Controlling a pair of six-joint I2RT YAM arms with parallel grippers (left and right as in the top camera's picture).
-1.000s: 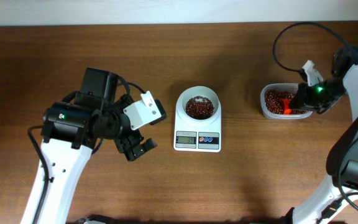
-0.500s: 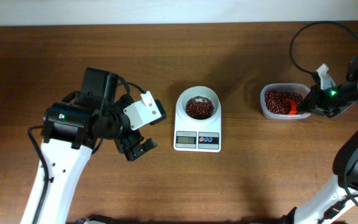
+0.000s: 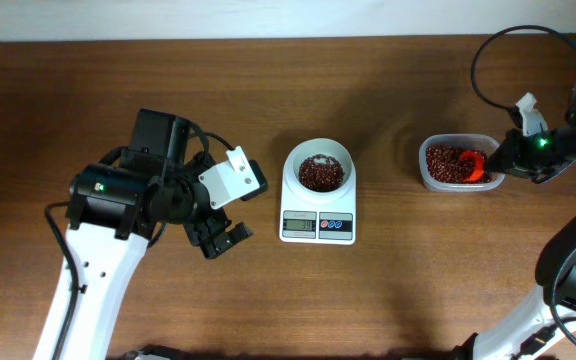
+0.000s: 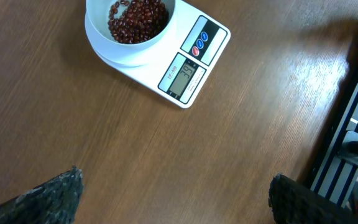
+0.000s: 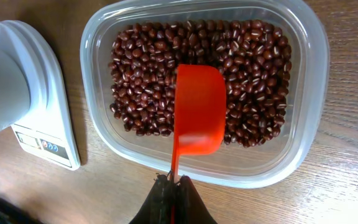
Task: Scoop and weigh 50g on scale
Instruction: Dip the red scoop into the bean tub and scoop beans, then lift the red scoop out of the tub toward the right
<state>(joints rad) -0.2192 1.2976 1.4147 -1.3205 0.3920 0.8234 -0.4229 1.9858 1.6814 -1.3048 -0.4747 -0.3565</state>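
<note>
The white scale (image 3: 318, 226) stands mid-table, its round bowl (image 3: 318, 155) holding red beans. In the left wrist view the scale (image 4: 191, 68) lies at the top, well ahead of my left gripper (image 4: 174, 177), which is open over bare wood with both fingers (image 4: 48, 199) wide apart. My right gripper (image 5: 174, 182) is shut on the thin handle of the red scoop (image 5: 197, 112). The scoop's cup hangs over the beans (image 5: 142, 74) in the clear tub (image 5: 309, 93), with no beans showing on it. From overhead the scoop (image 3: 473, 165) sits at the tub's right side.
The clear tub (image 3: 456, 184) stands to the right of the scale. My left arm's gripper (image 3: 223, 238) hovers left of the scale. A black cable (image 3: 488, 60) loops above the tub at the right arm. A pale wall edge runs along the table's far side.
My right gripper has drawn back to the right with the scoop, from the middle of the tub toward its right side. The left arm has not moved.
</note>
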